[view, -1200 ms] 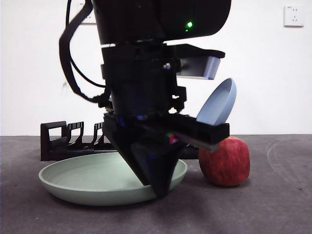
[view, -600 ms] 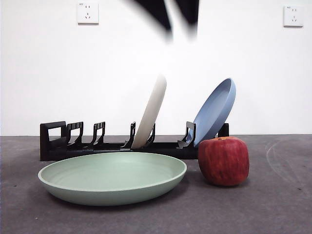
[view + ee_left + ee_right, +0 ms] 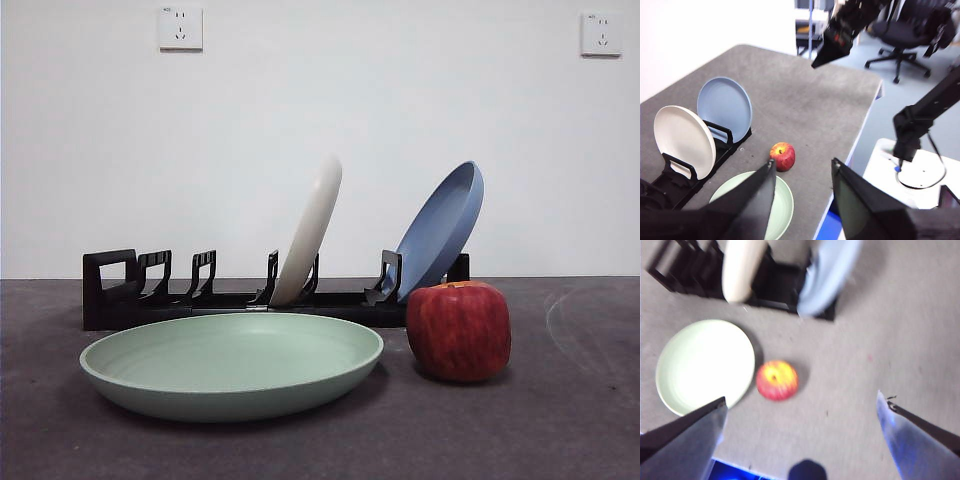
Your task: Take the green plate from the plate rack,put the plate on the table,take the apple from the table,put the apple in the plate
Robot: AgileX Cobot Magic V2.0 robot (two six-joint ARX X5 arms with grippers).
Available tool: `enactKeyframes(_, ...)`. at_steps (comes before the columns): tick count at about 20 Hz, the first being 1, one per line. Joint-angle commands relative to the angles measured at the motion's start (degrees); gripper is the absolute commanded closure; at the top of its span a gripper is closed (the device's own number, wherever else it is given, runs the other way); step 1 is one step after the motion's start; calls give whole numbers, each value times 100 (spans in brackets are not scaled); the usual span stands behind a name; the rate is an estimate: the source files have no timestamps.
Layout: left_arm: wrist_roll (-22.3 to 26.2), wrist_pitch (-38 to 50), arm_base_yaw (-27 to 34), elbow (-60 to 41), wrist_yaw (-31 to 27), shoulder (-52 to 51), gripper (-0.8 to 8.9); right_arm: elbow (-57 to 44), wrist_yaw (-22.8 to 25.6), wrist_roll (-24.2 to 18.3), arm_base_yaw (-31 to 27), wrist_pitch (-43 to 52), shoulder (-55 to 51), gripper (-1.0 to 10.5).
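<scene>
The green plate [image 3: 232,365] lies flat on the table [image 3: 560,420] in front of the plate rack [image 3: 120,290]. The apple [image 3: 458,330] stands just right of it, close to its rim. Neither gripper shows in the front view. My left gripper [image 3: 803,162] is open and empty, high above the green plate [image 3: 782,205] and apple [image 3: 782,156]. My right gripper [image 3: 800,397] is wide open and empty, high above the apple [image 3: 777,380] and green plate [image 3: 705,365]. The picture is blurred. The right arm also shows in the left wrist view [image 3: 837,35].
A cream-white plate [image 3: 312,225] and a blue plate [image 3: 445,225] lean in the rack behind the apple. The rack's left slots [image 3: 170,275] hold nothing. The table's edge [image 3: 860,130] runs close to the apple's side, with an office chair [image 3: 900,30] beyond.
The arm that stood low over the green plate's right rim has risen out of the front view. The plate, the apple and the racked plates have not moved.
</scene>
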Motion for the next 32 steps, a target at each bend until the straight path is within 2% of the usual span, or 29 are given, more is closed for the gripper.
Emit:
enactKeyframes(1, -271, -271, 7, -46, 11, -439, 625, -726, 7, 334, 7, 227, -376, 447)
enactKeyframes(5, -772, -562, 7, -177, 9, -1165, 625, -1779, -81, 551, 7, 680, -625, 447)
enactKeyframes(8, -1014, -564, 7, -568, 7, -1628, 625, -2369, -328, 758, 195, 1495, -439, 447)
enactKeyframes(15, -1530, -566, 2, -2618, -28, -2653, 625, -2468, -249, 909, 848, 2800, 911, 447)
enactKeyframes(19, -1838, -562, 2, -3407, -9, -2824, 625, -2461, -46, 911, 1069, 3213, 1657, 447)
enactKeyframes(32, -1976, -535, 2, -3552, -37, -2824, 625, -2459, 542, 905, 1587, 3773, 2944, 447)
